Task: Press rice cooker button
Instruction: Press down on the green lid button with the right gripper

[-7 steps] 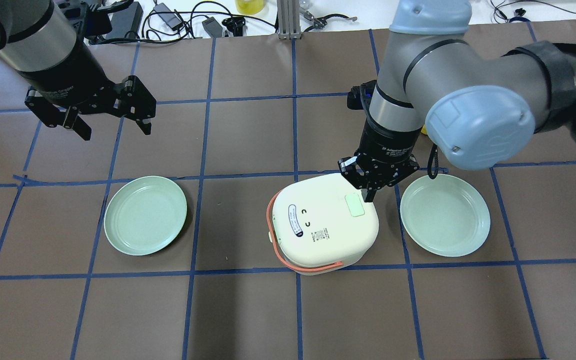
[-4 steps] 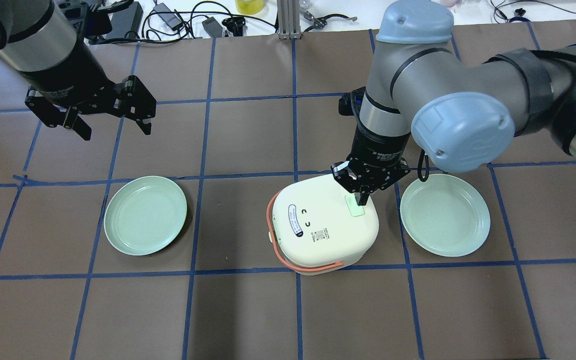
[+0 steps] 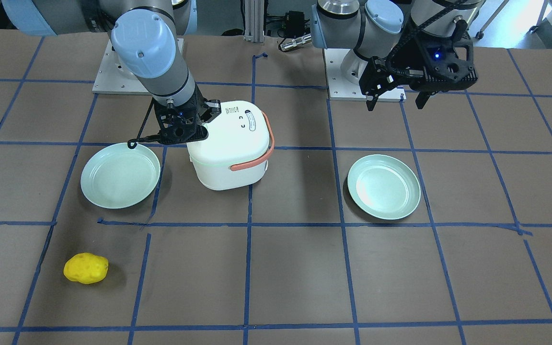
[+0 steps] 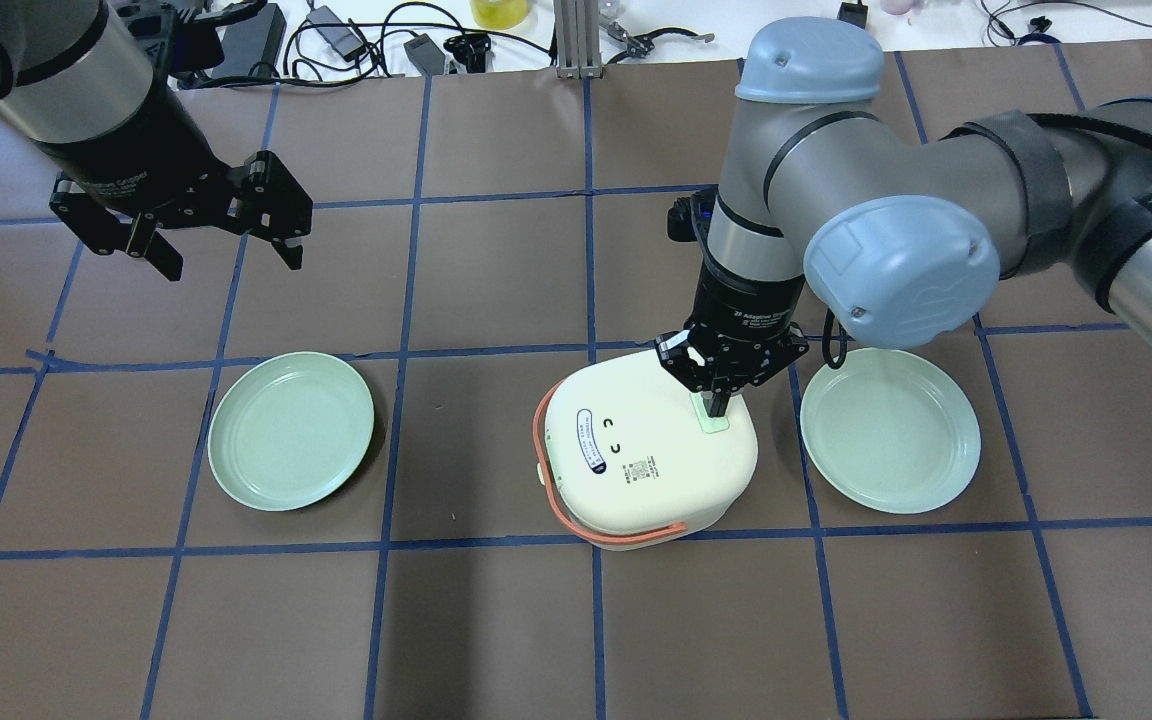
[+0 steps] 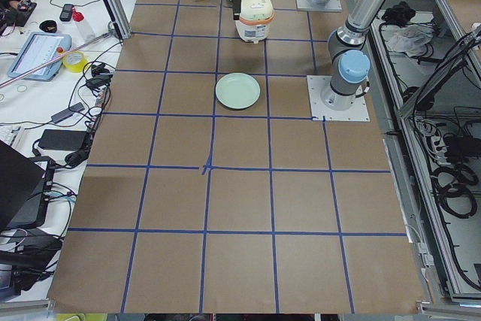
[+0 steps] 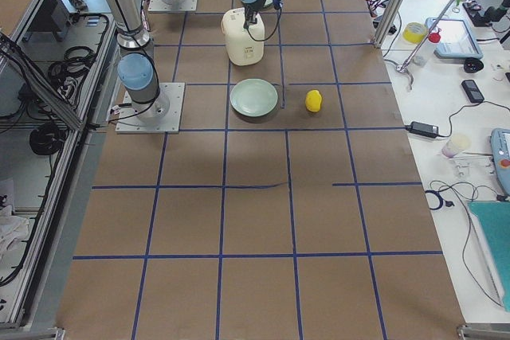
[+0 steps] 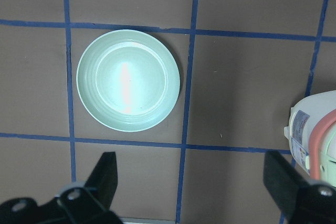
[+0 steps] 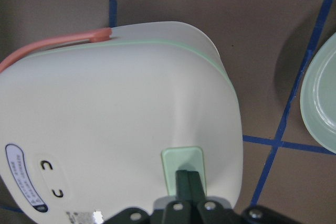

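Note:
The white rice cooker [image 4: 636,460] with a salmon handle stands mid-table; it also shows in the front view [image 3: 230,148]. Its pale mint button [image 4: 712,425] sits near the lid's right edge and shows clearly in the right wrist view [image 8: 181,158]. My right gripper [image 4: 716,404] is shut, pointing down at a slight tilt, with its joined fingertips [image 8: 188,178] on the button, seemingly touching it and covering its middle. My left gripper [image 4: 226,250] is open and empty, hovering high over the far left of the table, away from the cooker.
Two pale green plates lie on the table, one left of the cooker [image 4: 291,430] and one right of it [image 4: 889,430]. A yellow lumpy object [image 3: 86,268] lies near the operators' side. Cables and adapters [image 4: 356,40] lie along the far edge.
My right gripper has moved left and down, from the lid's right rim onto the mint button. The left arm and the cooker have not moved.

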`<state>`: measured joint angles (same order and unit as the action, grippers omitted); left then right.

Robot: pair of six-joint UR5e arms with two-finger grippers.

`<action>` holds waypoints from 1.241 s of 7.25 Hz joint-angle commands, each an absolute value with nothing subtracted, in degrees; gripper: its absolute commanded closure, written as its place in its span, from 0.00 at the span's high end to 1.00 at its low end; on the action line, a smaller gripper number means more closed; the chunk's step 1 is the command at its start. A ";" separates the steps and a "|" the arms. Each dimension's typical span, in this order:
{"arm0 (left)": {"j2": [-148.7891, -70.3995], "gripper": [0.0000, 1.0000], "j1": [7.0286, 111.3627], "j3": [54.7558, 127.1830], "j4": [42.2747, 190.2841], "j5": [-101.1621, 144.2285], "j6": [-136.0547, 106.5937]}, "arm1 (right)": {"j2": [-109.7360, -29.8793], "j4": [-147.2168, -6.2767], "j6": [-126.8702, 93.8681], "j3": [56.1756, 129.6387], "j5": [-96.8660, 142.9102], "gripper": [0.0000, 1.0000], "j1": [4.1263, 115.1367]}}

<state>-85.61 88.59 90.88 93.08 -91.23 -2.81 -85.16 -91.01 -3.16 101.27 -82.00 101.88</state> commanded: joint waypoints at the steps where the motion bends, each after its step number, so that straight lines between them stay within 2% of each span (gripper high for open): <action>1: -85.61 1.00 88.59 90.88 93.08 -91.23 -2.81 | -85.08 -91.40 -3.08 101.43 -82.00 0.00 101.95; 6: -85.61 1.00 88.59 90.88 93.08 -91.23 -2.81 | -84.99 -93.07 -3.69 100.65 -82.00 0.00 101.87; 9: -85.61 1.00 88.59 90.88 93.08 -91.23 -2.81 | -85.61 -85.12 -7.29 89.25 -82.44 0.02 101.69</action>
